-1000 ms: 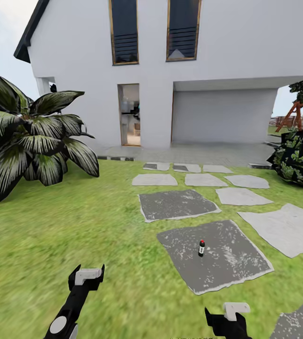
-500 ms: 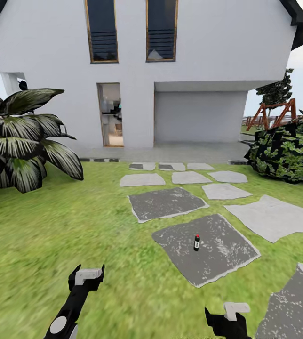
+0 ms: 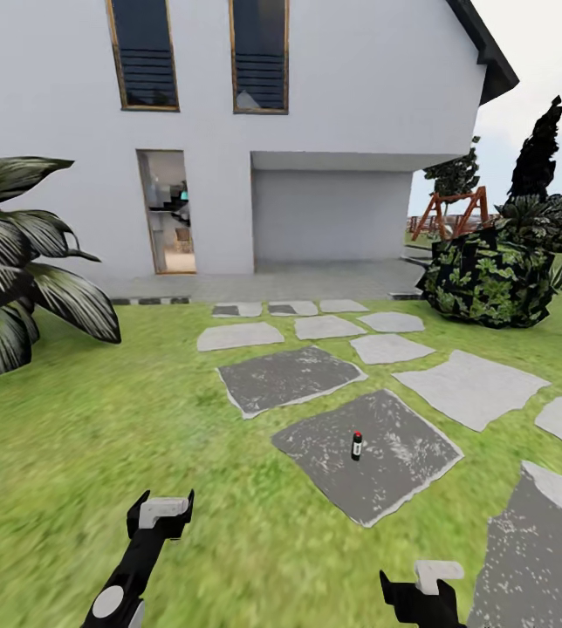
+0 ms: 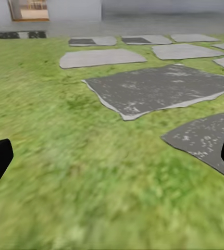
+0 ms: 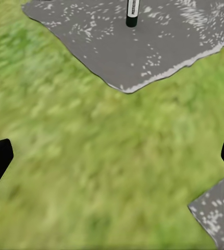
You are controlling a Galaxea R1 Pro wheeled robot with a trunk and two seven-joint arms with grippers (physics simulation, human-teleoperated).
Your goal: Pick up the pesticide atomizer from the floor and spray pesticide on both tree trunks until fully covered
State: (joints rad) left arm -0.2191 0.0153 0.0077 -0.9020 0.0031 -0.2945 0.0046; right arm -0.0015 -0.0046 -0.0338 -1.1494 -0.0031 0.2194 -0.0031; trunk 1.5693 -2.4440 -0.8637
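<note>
The pesticide atomizer (image 3: 357, 446), a small dark bottle with a red top, stands upright on a dark grey paving slab (image 3: 403, 471) in the lawn ahead. The right wrist view shows the atomizer (image 5: 132, 13) on the same slab (image 5: 159, 47), well beyond the fingers. My left gripper (image 3: 164, 515) hangs open over grass to the slab's left, and its wrist view shows the left gripper (image 4: 112, 161) with jaws wide apart. My right gripper (image 3: 419, 586) is open and empty, short of the slab, as the right gripper (image 5: 112, 161) also appears from its wrist. The trees are in view at the right.
A white house (image 3: 316, 105) with an open doorway (image 3: 167, 214) stands ahead. A broad-leaved plant (image 3: 19, 270) is at the left, a leafy bush (image 3: 490, 279) and a dark cypress (image 3: 538, 157) at the right. Several stepping stones (image 3: 285, 379) cross the lawn.
The whole view has swung to the right, so house, plant and slabs slide left in the picture. Both arms keep their pose, and the atomizer stays on its slab.
</note>
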